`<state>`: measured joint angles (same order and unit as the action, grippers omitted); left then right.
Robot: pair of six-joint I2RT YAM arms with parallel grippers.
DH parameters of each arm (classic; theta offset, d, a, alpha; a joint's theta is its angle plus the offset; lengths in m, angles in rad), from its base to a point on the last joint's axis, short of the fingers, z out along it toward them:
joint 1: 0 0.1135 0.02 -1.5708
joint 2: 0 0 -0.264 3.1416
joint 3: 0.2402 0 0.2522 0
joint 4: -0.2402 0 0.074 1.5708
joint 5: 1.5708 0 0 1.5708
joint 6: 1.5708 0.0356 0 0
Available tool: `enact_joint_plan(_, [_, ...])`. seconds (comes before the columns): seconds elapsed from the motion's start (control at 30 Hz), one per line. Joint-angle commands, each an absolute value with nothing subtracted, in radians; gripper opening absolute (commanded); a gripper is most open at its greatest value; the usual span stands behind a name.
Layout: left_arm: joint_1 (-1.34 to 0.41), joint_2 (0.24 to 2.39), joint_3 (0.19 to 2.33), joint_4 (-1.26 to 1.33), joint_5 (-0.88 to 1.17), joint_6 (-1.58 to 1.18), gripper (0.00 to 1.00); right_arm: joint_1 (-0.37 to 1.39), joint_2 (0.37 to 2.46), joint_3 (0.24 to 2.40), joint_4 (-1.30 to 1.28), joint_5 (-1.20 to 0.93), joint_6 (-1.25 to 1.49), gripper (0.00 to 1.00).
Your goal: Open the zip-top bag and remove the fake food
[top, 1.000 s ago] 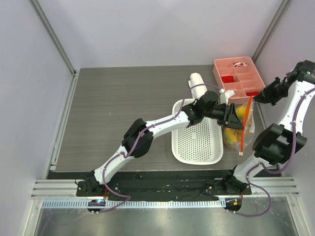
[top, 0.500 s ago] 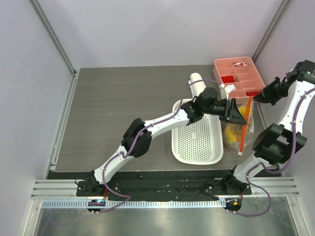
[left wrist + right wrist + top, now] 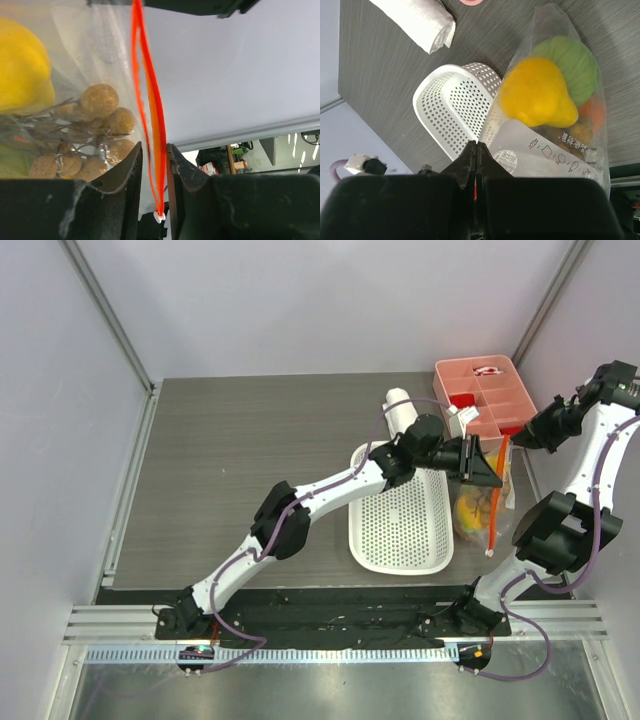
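- Since a second ago the left gripper (image 3: 488,466) has swung away from the yellow fruit and toward the far edge of the table (image 3: 250,460), ending beside the upper stretch of the orange-red zip strip (image 3: 497,495); its jaws have also narrowed
- Seen from the left wrist, the two fingers (image 3: 132,165) stand close on either side of the strip, which hangs down between them as two thin orange strands; whether they already pinch it I cannot tell
- Right gripper (image 3: 476,146): fingers pressed together on the mouth of the zip-top bag (image 3: 540,150), with a sliver of orange-red showing between them
- That bag hangs from this grip near the right edge of the table, between the white perforated basket (image 3: 400,520) and that edge, on the near side of the pink compartment tray (image 3: 437,380); whether its bottom rests on the table I cannot tell
- All the fake food is inside the bag: a yellow fruit (image 3: 537,92) uppermost, a green fruit (image 3: 572,62) behind it, an orange piece (image 3: 594,112) at the side, and a bunch of small brown grapes (image 3: 105,125) just beside the strip
- The basket lies on the table touching the bag's left side, and nothing shows in it
- A white rolled cloth (image 3: 402,408) lies at the basket's far end, left of the tray
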<state>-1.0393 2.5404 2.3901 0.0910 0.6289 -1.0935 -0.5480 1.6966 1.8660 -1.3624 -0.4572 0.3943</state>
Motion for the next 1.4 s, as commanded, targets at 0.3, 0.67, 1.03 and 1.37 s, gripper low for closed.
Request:
enact_joint_plan(0.3, [-1.045, 2.499, 2.375, 0.098, 0.63, -1.055, 0.38, -0.541, 1.658, 1.864, -1.414, -0.489, 0.376, 0.01])
enact_joint_plan(0.67, [-1.034, 2.487, 2.35, 0.13, 0.63, -1.077, 0.34, -0.541, 1.657, 1.859, -1.416, -0.495, 0.373, 0.01])
enact_joint_plan(1.03, [-1.055, 2.569, 2.46, 0.094, 0.621, -1.111, 0.33, -0.532, 1.652, 1.856, -1.41, -0.491, 0.383, 0.01])
enact_joint_plan(1.37, [-1.06, 2.603, 2.507, 0.049, 0.614, -1.101, 0.2, -0.52, 1.637, 1.833, -1.405, -0.492, 0.388, 0.01])
